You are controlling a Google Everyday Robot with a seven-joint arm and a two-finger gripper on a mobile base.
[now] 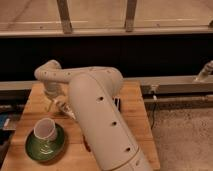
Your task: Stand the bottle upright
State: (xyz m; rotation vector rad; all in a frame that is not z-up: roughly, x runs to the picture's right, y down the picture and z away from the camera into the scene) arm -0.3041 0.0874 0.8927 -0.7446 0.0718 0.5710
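Note:
The slim white bottle (65, 108) lies on its side on the wooden table (134, 120), just behind the cup and partly hidden by my arm. My gripper (50, 103) hangs below the wrist at the table's left side, right at the bottle's left end. I cannot tell whether it touches the bottle. My big white forearm (100, 125) crosses the middle of the view and covers the table's centre.
A white cup (45, 129) lies tilted on a green saucer (44, 145) at the table's front left. A dark wall with a metal rail (175, 84) runs behind the table. A speckled floor (185, 135) lies to the right.

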